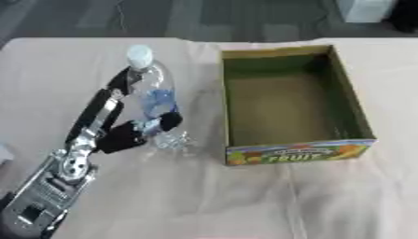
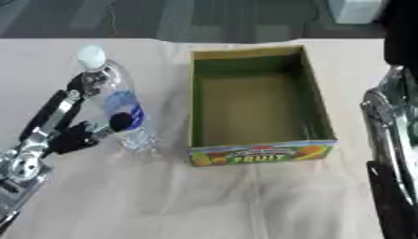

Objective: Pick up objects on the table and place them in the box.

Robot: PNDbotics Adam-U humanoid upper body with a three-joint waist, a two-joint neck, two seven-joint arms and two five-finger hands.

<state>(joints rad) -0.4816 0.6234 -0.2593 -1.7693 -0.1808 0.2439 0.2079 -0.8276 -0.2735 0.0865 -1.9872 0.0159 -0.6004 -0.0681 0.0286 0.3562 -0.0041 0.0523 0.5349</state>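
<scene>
A clear water bottle (image 1: 153,88) with a white cap and a blue label stands on the table to the left of the box. My left hand (image 1: 121,136) comes in from the lower left. Its fingers run up the bottle's left side and its thumb (image 1: 168,121) is at the front, but it is not shut on the bottle. The cardboard box (image 1: 298,151) has "FRUIT" printed on its front wall. It stands open-topped to the right, with nothing showing inside. Of my right arm (image 2: 393,140) only silver and black parts show at the right edge of the right eye view, part of its hand among them.
A beige cloth (image 1: 245,200) with creases covers the table. A small pale thing (image 1: 3,152) sits at the left edge. Beyond the far table edge lie dark floor and a white object (image 1: 365,9).
</scene>
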